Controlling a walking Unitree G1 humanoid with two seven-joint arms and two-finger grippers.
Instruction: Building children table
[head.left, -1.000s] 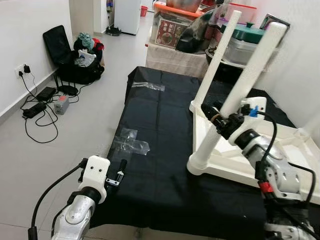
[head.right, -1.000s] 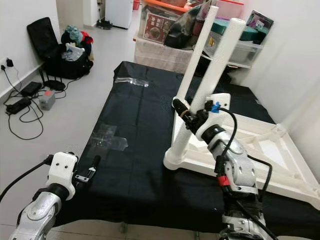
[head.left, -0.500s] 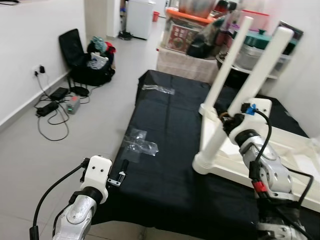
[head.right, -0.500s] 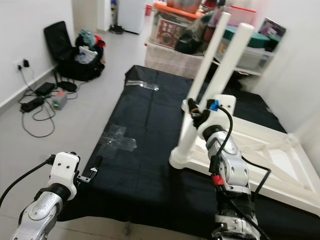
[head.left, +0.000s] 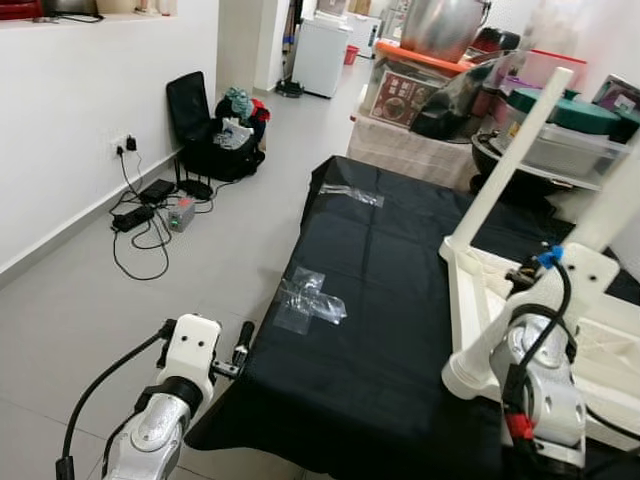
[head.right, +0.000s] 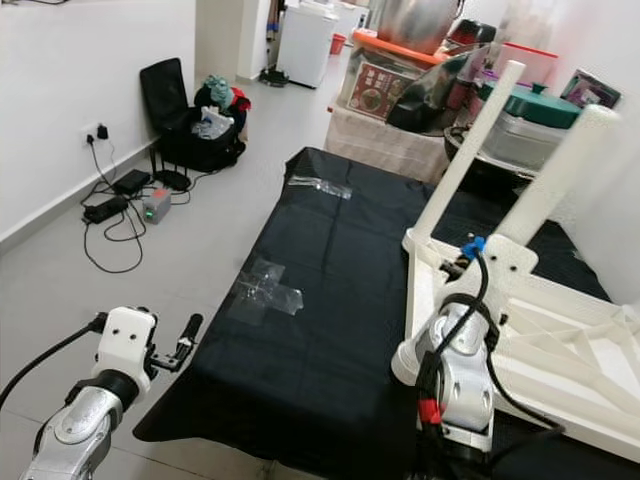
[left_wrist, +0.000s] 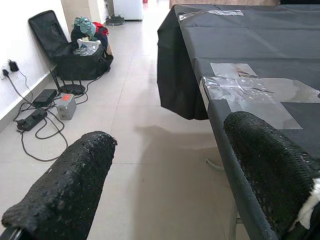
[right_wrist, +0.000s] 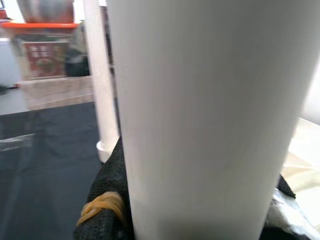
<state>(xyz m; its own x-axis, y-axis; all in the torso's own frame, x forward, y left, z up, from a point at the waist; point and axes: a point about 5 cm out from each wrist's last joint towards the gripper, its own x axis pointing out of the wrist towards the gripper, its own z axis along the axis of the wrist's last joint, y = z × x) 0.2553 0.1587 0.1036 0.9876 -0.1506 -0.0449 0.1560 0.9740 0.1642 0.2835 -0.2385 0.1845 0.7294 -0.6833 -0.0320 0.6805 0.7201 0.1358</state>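
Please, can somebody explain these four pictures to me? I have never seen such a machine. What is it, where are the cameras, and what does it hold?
It is a humanoid robot with two arms. Two pictures come from cameras on its head, two from its wrists. Before it lies a black cloth with strips of clear tape on it and an upside-down white children's table, legs pointing up. The right gripper is closed around the near white leg. The left gripper is open and holds nothing, beside the cloth's edge, above the floor.
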